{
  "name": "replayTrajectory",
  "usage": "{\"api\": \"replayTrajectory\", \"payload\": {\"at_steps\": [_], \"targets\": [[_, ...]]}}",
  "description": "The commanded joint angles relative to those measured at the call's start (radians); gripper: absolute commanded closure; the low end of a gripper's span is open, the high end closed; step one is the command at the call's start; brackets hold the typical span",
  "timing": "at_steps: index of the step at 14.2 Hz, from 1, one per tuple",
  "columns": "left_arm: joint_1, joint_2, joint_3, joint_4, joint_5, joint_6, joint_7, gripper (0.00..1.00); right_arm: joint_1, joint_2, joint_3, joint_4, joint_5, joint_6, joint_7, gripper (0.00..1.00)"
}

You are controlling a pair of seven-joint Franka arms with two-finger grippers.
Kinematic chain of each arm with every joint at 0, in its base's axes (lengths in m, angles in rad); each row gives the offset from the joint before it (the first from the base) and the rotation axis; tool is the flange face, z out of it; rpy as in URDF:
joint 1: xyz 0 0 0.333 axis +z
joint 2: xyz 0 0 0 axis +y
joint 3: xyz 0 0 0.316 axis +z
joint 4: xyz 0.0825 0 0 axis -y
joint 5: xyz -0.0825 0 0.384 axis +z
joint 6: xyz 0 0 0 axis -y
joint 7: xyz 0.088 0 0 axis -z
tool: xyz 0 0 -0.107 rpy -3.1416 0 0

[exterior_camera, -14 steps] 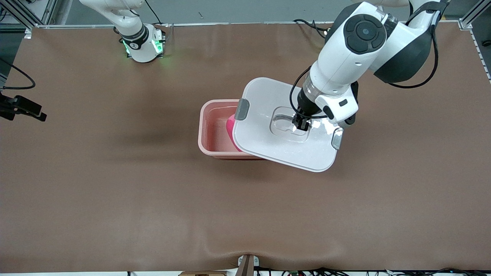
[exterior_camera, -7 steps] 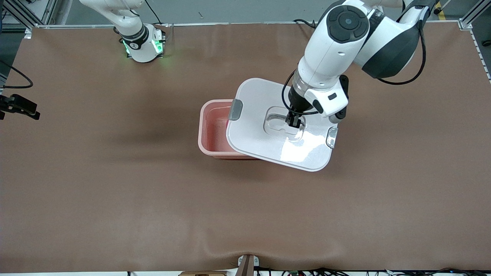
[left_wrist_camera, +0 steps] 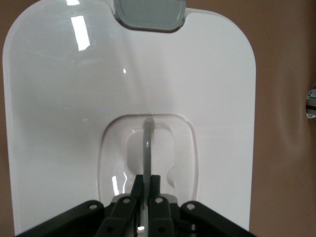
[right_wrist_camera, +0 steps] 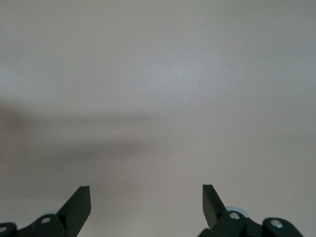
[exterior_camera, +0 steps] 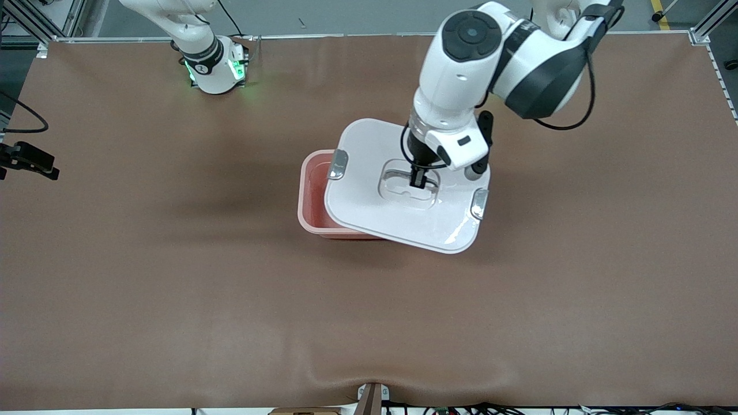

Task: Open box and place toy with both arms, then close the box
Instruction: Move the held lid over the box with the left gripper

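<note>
The brown surface (exterior_camera: 173, 288) carries one thing near its middle: the pale-pink box (exterior_camera: 311, 202), open, with only its end toward the right arm's base uncovered. The left arm (exterior_camera: 478, 63) reaches down from one o'clock in the front view and has carried the white lid (exterior_camera: 369, 213) toward nine o'clock over the last second, so the lid now hangs over most of the box where earlier a wider strip of the inside showed. The left pincer (exterior_camera: 419, 180) is clamped tight on the lid's clear handle (left_wrist_camera: 146, 148), the grey clips (exterior_camera: 337, 165) hanging free. The pink toy, visible inside a second ago, is now hidden under the lid, so closing is nearly lined up. The right pincer (right_wrist_camera: 146, 200) waits at the left edge of the front view, its jaws spread wide and empty.
</note>
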Motion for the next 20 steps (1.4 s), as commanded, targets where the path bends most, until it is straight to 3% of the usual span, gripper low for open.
{"api": "replayTrajectory", "payload": {"at_steps": [1,11,20], "targets": [[-0.071,0.023,0.011,0.006,0.08,0.069,-0.129,1.0,-0.023,-0.009,0.01,-0.005,0.016,-0.004,-0.015,0.0],[-0.231,0.132,0.011,0.0,0.333,0.08,-0.392,1.0,-0.008,0.0,0.015,0.001,0.016,0.013,-0.017,0.0],[-0.302,0.194,0.011,-0.037,0.407,0.08,-0.565,1.0,-0.005,0.0,0.016,0.001,0.024,0.01,-0.017,0.0]]}}
